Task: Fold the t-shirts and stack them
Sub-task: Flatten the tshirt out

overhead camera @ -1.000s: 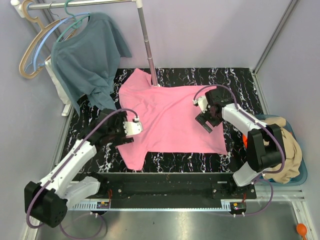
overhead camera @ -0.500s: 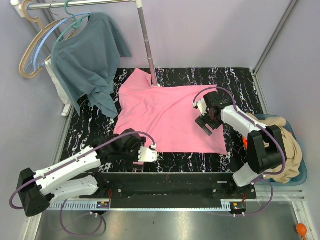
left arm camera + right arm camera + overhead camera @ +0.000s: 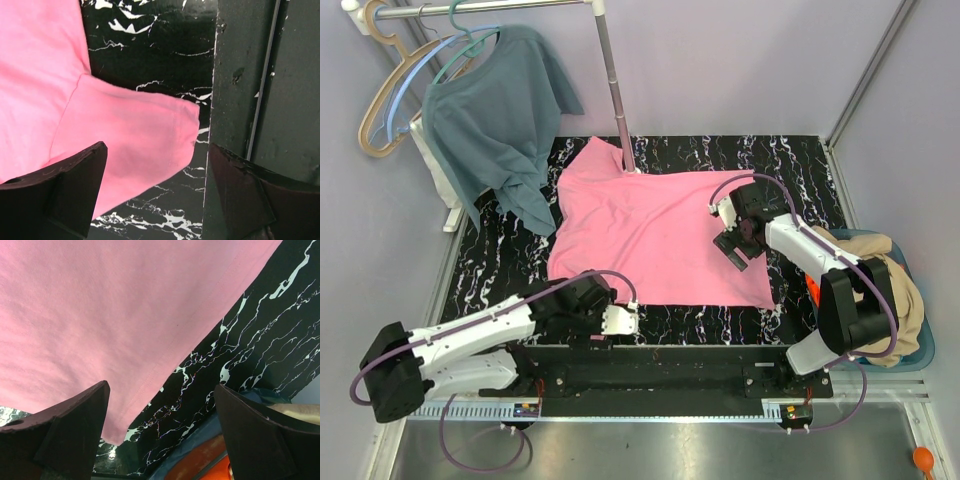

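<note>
Pink cotton: the bright pink t-shirt (image 3: 650,235) lies spread flat, nearly wrinkle-free, across the middle of the black, white-veined worktop (image 3: 800,160). One short sleeve (image 3: 130,135) lies flat at the shirt's near-left corner, its cuff reaching close to the worktop's near edge. The left claw (image 3: 620,320) hangs over that sleeve. In the left wrist view its two dark fingers stand wide apart with the sleeve on the worktop below the gap, and nothing is gripped. The right claw (image 3: 735,245) hovers over the shirt's right side, just inside its edge. In the right wrist view its fingers are likewise spread wide, pink cloth and bare worktop showing between them, and it holds nothing.

Off the worktop's right edge a blue basket (image 3: 920,355) holds the bunched tan-beige t-shirt (image 3: 895,290), with a sliver of orange cloth (image 3: 810,285) at its inner side. At far left a dusty teal-blue shirt (image 3: 495,120) hangs from a hanger (image 3: 460,55) on a metal rail (image 3: 480,8), whose upright pole (image 3: 615,90) meets the worktop at the pink shirt's far edge.
</note>
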`<act>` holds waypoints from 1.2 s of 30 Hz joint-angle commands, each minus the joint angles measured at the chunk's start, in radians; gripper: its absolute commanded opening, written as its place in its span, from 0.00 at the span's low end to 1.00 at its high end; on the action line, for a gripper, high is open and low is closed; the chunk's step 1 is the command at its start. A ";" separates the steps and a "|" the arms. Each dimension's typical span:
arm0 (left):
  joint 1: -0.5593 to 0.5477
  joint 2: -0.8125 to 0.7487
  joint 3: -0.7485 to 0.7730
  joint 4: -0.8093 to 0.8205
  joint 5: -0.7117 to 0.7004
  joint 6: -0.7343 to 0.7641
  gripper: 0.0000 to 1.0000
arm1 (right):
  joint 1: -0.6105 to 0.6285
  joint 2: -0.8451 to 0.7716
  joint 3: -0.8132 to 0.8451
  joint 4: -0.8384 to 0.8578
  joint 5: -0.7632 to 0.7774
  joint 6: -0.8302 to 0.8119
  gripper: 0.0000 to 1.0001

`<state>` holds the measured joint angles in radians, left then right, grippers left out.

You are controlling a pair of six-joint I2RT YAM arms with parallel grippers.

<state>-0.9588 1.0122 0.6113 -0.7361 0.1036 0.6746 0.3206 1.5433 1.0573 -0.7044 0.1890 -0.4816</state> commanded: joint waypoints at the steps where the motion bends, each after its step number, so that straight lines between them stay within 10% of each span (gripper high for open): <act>1: -0.012 0.032 -0.015 0.093 0.047 -0.023 0.87 | 0.006 -0.034 -0.008 0.010 0.010 0.009 0.94; 36: -0.026 0.068 -0.096 0.185 -0.013 -0.043 0.73 | 0.006 -0.040 -0.039 0.042 0.021 -0.009 0.93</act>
<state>-0.9779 1.0821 0.5148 -0.5770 0.0551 0.6491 0.3206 1.5345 1.0187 -0.6834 0.1921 -0.4778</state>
